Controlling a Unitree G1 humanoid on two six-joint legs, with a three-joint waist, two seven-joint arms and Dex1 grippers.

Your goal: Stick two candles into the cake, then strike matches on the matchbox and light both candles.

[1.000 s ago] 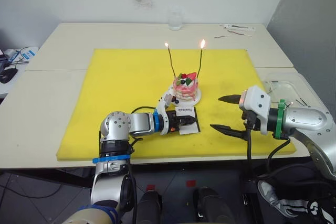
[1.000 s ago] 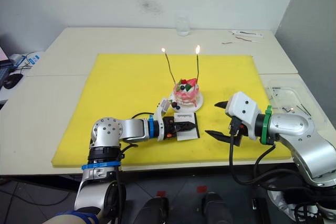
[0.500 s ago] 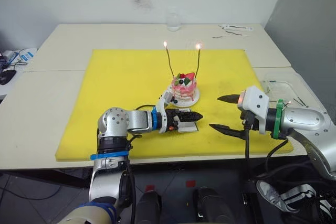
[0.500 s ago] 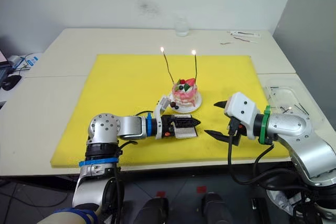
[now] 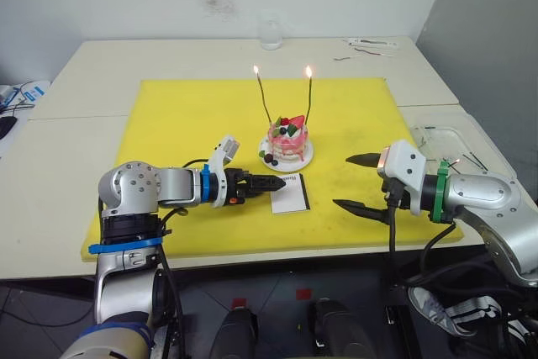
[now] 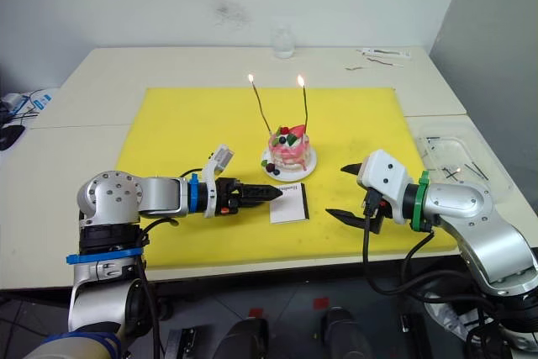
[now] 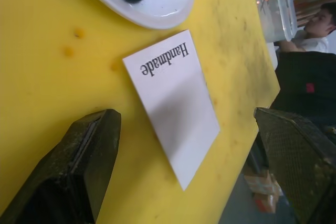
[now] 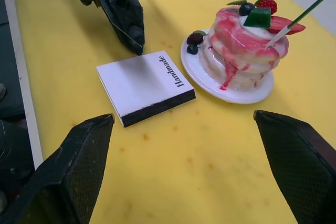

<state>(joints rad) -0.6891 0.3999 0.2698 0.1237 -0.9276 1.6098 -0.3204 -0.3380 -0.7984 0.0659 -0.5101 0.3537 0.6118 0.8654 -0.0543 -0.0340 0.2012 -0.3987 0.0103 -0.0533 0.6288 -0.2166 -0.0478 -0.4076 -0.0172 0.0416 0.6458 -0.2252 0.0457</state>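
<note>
Left gripper (image 5: 267, 183) has pulled back off the flat white matchbox with the black edge strip (image 5: 290, 192); a second ago its tips sat on the box, now they're just short of it, empty. In the left wrist view its jaws stand wide apart. Right gripper (image 5: 361, 182) also wide open, empty, beyond the box's far side. Small pink-and-red cake on its white plate (image 5: 287, 142) sits just past the box, both thin wire candles (image 5: 264, 97) standing in it and lit. Looks done to me, so you only need to retreat: draw each arm low and straight back, away from the flames. Yellow mat (image 5: 185, 115) edge lies close behind both grippers; open mat on the left gripper's outer side.
</note>
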